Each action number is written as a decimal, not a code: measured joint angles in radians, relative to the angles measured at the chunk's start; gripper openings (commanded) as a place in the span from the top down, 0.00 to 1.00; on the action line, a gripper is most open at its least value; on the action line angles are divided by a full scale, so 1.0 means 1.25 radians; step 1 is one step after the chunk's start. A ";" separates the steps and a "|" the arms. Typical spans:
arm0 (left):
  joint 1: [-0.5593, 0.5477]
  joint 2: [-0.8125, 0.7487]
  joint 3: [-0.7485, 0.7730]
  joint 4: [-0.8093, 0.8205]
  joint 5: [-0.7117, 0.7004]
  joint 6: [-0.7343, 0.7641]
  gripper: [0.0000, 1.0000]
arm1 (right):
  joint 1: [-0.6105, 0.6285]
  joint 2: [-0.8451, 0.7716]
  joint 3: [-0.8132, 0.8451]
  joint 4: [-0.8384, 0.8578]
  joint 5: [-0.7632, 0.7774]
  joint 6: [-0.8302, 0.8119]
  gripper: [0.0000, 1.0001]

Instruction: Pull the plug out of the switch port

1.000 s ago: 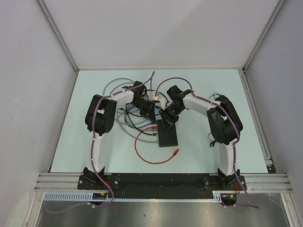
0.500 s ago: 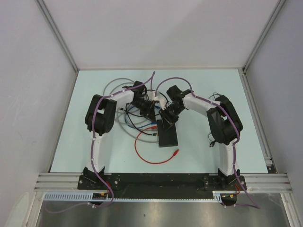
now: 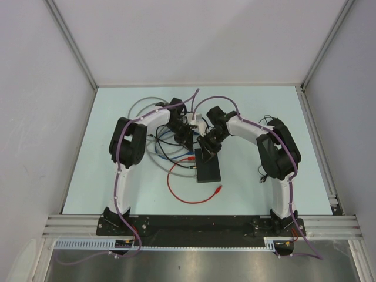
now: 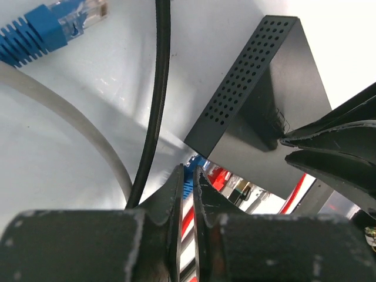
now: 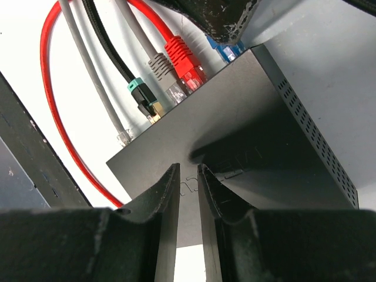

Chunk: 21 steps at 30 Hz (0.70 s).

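The switch [image 3: 209,169] is a flat black box at mid-table, with several cables plugged into its left edge. It also shows in the left wrist view [image 4: 276,88] and the right wrist view [image 5: 247,117]. My left gripper [image 3: 188,138] is at that left edge. In its wrist view the left gripper [image 4: 187,170] has its jaws closed just over a blue plug [image 4: 188,182] at the switch's sockets. The blue plug [image 5: 226,51] sits beside a red plug [image 5: 185,61], a grey plug [image 5: 161,64] and a teal-and-black plug [image 5: 144,97]. My right gripper [image 5: 188,170] is slightly open, its tips resting on the switch's top.
A tangle of black, grey and blue cables [image 3: 158,147] lies left of the switch. A red cable [image 3: 170,182] loops toward the near side and ends in a loose red plug [image 3: 218,189]. A loose blue plug [image 4: 56,26] lies on the table near the left gripper.
The left arm has shifted a little to the right and away, its gripper staying at the switch's left edge. The right arm and the switch have not moved.
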 measured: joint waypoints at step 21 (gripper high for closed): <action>0.082 -0.020 -0.065 0.040 0.065 -0.016 0.53 | 0.008 0.003 0.004 0.010 -0.005 -0.004 0.74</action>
